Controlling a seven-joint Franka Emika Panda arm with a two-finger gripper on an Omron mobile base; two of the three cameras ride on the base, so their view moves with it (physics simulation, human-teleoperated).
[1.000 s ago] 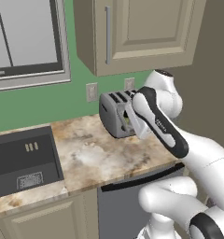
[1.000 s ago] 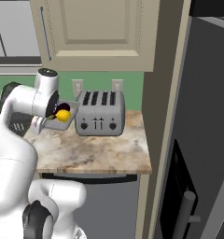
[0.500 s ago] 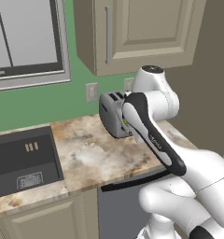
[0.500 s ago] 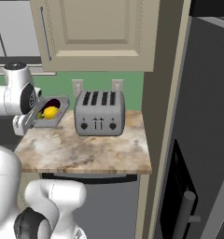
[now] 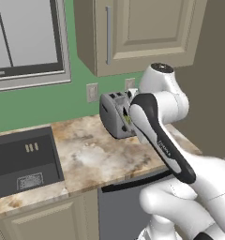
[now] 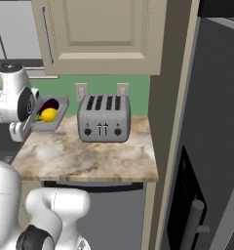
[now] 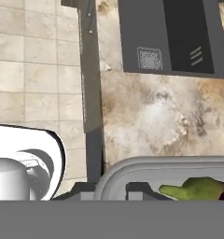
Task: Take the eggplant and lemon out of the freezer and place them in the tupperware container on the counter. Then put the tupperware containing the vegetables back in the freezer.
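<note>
While the tupperware container [image 6: 49,113] is hanging in the air above the left end of the counter [image 6: 89,158], lifted off the stone and tilted toward the camera, the lemon [image 6: 48,114] and the eggplant [image 6: 50,103] are both sitting inside it, the yellow ball in front and the dark lump just behind. So the loading part of the job is looking finished: both items are out of the freezer [image 6: 211,146] and in the tray. What is remaining, as far as I can judge, is carrying the loaded tray to the freezer on the right and setting it inside.

The gripper [image 7: 111,189] is sitting shut tight on the near rim of the container; in the hand view the grey rounded wall is curving right above the finger tips, with the eggplant's green stem end poking in at the lower right.

The counter is showing as beige-brown marbled stone over beige cabinets. A silver toaster [image 6: 104,118] is standing near the wall, just right of the lifted tray, and a dark sink [image 5: 20,159] is lying well to the left. Behind, a green wall [image 5: 44,105] with outlets is running under a beige wall cabinet [image 6: 99,34], and pale floor tiles [image 7: 34,70] are showing beyond the counter edge in the hand view.
</note>
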